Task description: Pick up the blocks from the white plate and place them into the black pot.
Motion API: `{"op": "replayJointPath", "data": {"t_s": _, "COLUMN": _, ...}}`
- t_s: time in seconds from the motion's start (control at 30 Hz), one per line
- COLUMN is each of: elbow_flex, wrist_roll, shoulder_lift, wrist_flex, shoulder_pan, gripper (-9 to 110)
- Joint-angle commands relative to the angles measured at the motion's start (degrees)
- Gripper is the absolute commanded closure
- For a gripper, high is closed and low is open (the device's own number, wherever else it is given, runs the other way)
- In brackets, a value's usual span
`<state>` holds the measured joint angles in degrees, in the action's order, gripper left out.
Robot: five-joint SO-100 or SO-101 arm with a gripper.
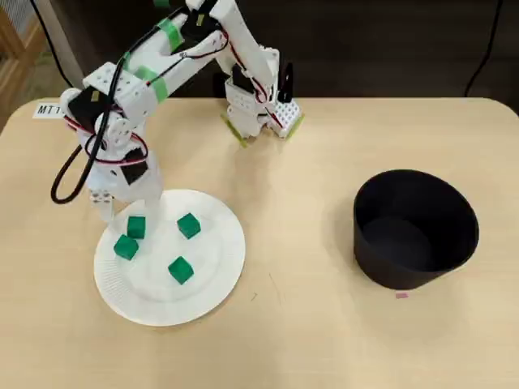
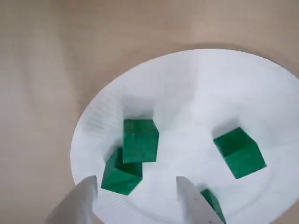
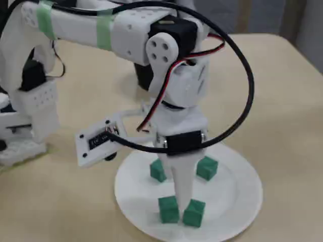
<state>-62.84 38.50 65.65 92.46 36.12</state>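
Four green blocks lie on the white plate (image 1: 203, 279): two close together at the left (image 1: 136, 227) (image 1: 126, 246), one at the upper middle (image 1: 188, 225), one lower (image 1: 181, 270). My gripper (image 1: 123, 212) hangs open and empty over the plate's upper-left rim, fingers pointing down. In the wrist view the plate (image 2: 210, 88) fills the lower right of the frame, and my gripper (image 2: 135, 189) has the paired blocks (image 2: 140, 140) (image 2: 120, 175) just ahead between its fingertips. In the fixed view the gripper (image 3: 182, 199) hovers just behind two blocks (image 3: 168, 209) (image 3: 194, 213). The black pot (image 1: 415, 259) stands empty at the right.
The arm's base (image 1: 259, 105) is clamped at the table's far edge. A black cable (image 1: 69, 174) loops left of the gripper. Bare wooden table (image 1: 300, 243) lies between the plate and the pot. A small pink mark (image 1: 401, 295) sits in front of the pot.
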Motion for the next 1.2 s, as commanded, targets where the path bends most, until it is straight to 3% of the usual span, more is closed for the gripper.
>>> {"op": "replayJointPath", "data": {"t_s": 0.0, "elbow_flex": 2.5, "wrist_roll": -0.2, "shoulder_lift": 0.3, "wrist_flex": -0.7, "shoulder_pan": 0.4, "gripper": 77}}
{"op": "replayJointPath", "data": {"t_s": 0.83, "elbow_flex": 1.9, "wrist_roll": -0.3, "shoulder_lift": -3.1, "wrist_flex": 1.9, "shoulder_pan": 1.2, "gripper": 81}}
{"op": "replayJointPath", "data": {"t_s": 1.17, "elbow_flex": 1.9, "wrist_roll": -3.2, "shoulder_lift": -5.8, "wrist_flex": -3.0, "shoulder_pan": 1.9, "gripper": 80}}
